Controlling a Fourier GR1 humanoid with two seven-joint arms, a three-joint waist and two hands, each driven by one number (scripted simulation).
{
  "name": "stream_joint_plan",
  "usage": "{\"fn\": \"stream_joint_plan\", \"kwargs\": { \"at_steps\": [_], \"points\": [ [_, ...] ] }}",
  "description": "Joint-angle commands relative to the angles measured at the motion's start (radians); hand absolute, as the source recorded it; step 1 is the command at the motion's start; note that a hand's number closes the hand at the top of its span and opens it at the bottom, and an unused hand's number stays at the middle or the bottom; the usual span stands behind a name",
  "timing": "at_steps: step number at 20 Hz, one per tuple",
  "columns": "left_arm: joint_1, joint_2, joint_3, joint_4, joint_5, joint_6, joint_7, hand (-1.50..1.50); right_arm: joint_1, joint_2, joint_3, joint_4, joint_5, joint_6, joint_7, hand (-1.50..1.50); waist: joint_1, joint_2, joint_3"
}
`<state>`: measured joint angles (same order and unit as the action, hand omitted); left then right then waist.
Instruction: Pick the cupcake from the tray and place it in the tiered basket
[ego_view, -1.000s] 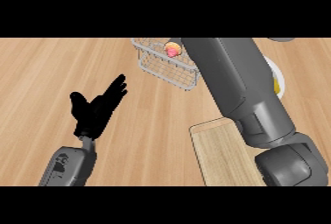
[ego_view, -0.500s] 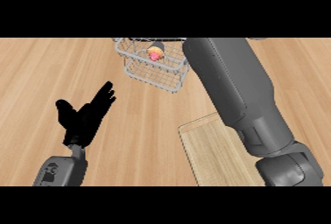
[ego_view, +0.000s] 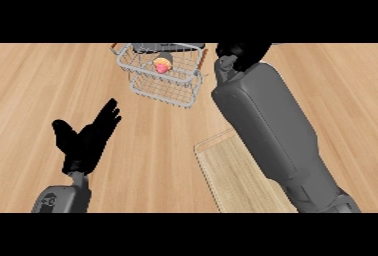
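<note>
The cupcake (ego_view: 161, 65), pink-topped, sits inside the wire tiered basket (ego_view: 164, 87) at the far middle of the wooden surface (ego_view: 59, 75); which tier holds it I cannot tell. The right robot hand (ego_view: 240, 51) is just beside the basket's right rim, partly cut off by the view's top edge, and whether it is open or closed cannot be told. Its grey forearm (ego_view: 269, 135) crosses over the pale wooden tray (ego_view: 236, 175). The left robot hand (ego_view: 88, 137) rests open at the lower left, fingers straight and pointing up
</note>
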<state>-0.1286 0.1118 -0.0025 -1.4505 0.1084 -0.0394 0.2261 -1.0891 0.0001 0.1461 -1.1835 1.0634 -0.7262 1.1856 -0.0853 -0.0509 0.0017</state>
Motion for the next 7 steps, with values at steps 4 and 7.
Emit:
{"fn": "stream_joint_plan", "kwargs": {
  "at_steps": [4, 7],
  "points": [
    [0.052, 0.005, 0.015, 0.004, -0.01, 0.016, -0.02, 0.0, 0.207, 0.0, 0.083, -0.343, 0.021, 0.174, 0.11, -1.5, -0.057, -0.01, 0.0],
    [0.064, 0.023, 0.042, -0.033, 0.017, 0.007, -0.011, 0.0, 0.307, -0.018, 0.111, -0.484, 0.017, 0.215, 0.102, -1.5, -0.061, -0.016, 0.001]
  ]
}}
